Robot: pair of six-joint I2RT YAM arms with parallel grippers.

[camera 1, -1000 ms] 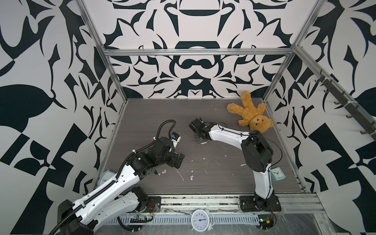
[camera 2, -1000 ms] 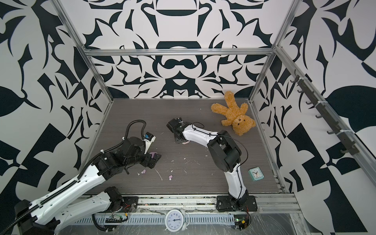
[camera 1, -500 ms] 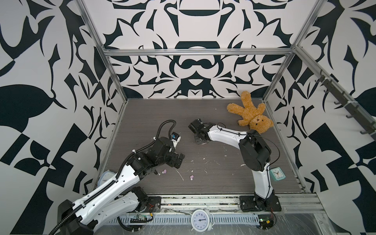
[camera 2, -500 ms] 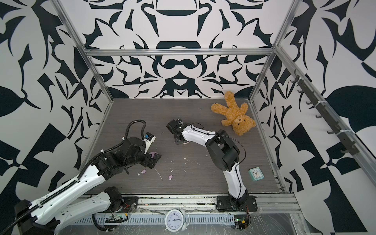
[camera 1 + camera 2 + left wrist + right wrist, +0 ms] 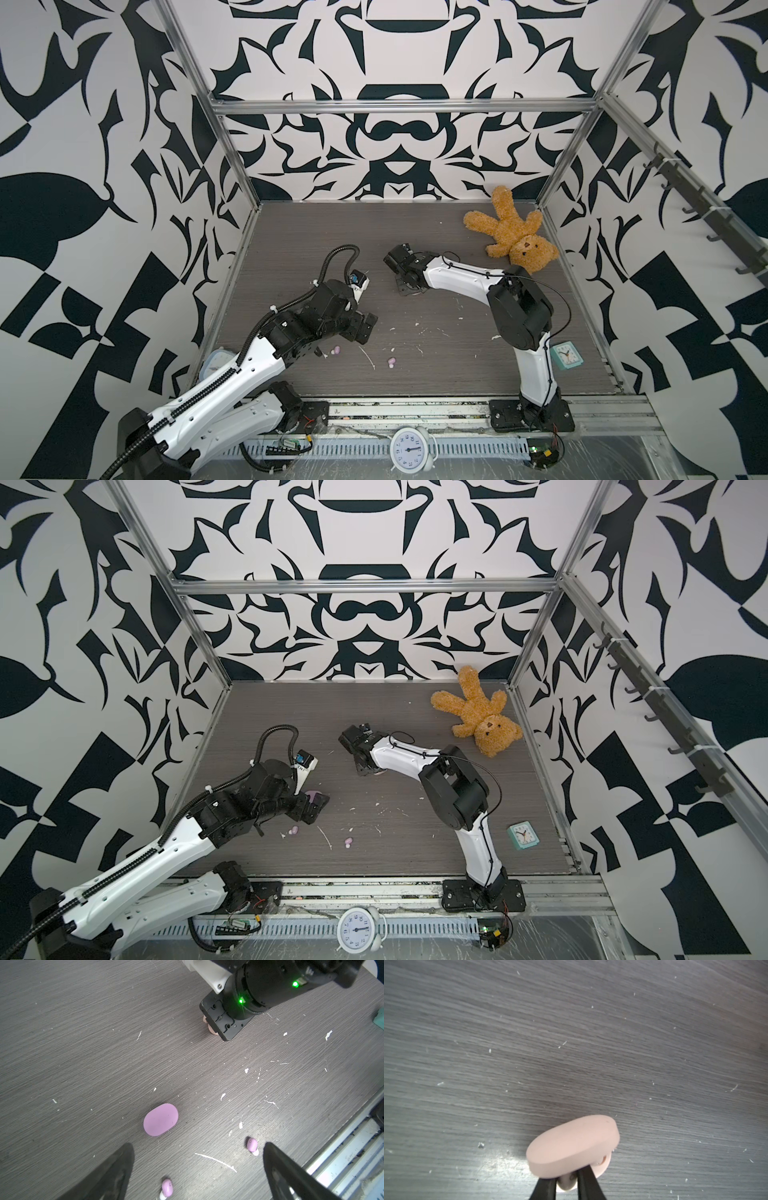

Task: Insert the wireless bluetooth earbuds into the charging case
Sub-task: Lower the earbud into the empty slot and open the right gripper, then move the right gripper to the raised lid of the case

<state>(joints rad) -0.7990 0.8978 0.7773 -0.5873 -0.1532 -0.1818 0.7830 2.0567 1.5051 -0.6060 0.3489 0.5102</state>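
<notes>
Right gripper [image 5: 566,1178]: jaws set narrow, clamped on one peach-pink earbud [image 5: 566,1187]; both black fingers [image 5: 588,1184] bear against the sides of the bud, as shown in the right wrist view; the bud sits over the base of the peach-pink charging case [image 5: 571,1145], at its socket; the case lid stands tilted up over the base; whether a second bud is seated under the lid cannot be told. In both top views the right gripper [image 5: 409,286] [image 5: 370,771] points down at the middle of the table [image 5: 457,374], with the case almost wholly hidden beneath it. Left gripper [image 5: 198,1145]: jaws spread wide, grasping nothing; it hangs above the table surface. Lilac charging case [image 5: 161,1119]: lies flat on the table, smooth oval face up, ahead of the open fingers; in a top view it shows partly behind the left gripper [image 5: 316,806]. Lilac earbuds: two, both loose on the table, pale tips visible; one [image 5: 252,1146] just beside one finger, one [image 5: 167,1188] between the fingers; in both top views they lie near the front edge, apart from each other [image 5: 336,351] [image 5: 391,362]. White scraps [image 5: 216,1160] are scattered around them. Teddy bear [image 5: 511,237]: far right corner; teal clock [image 5: 565,356]: right edge; white alarm clock [image 5: 409,451]: on the front rail.
</notes>
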